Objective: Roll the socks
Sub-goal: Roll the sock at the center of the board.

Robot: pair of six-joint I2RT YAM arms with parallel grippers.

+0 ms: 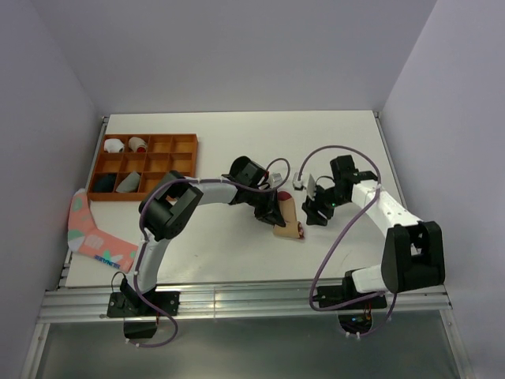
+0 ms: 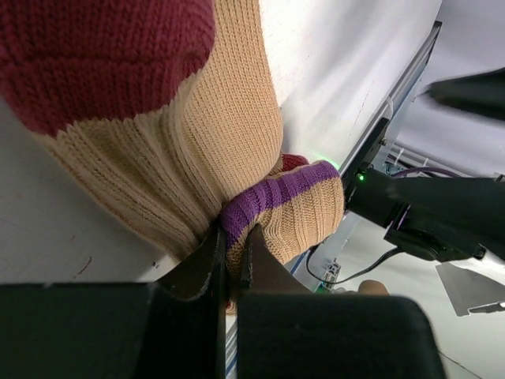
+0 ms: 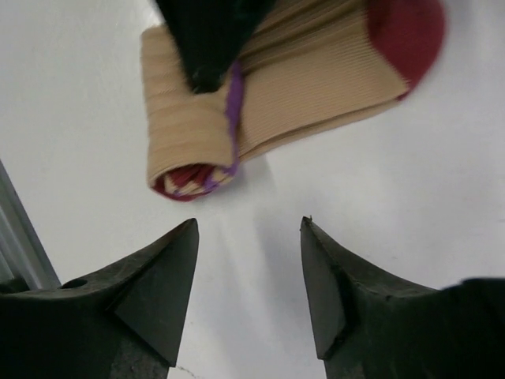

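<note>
White walls (image 1: 237, 47) enclose a white table (image 1: 237, 253). One tan sock (image 1: 289, 222) lies mid-table with its near end rolled, and the left fingers (image 2: 201, 272) are clamped on its purple-striped cuff. The right fingers (image 3: 158, 284) stand apart just beside it, holding nothing. One pink sock (image 1: 91, 233) lies at the left edge. One orange tray (image 1: 180, 163) holds four bundles (image 1: 114, 145), one per compartment, along its left side.

Maroon-toed tan sock (image 3: 316, 71) with purple stripes, pink sock (image 1: 88, 230) with teal spots, orange tray (image 1: 158, 137)
</note>
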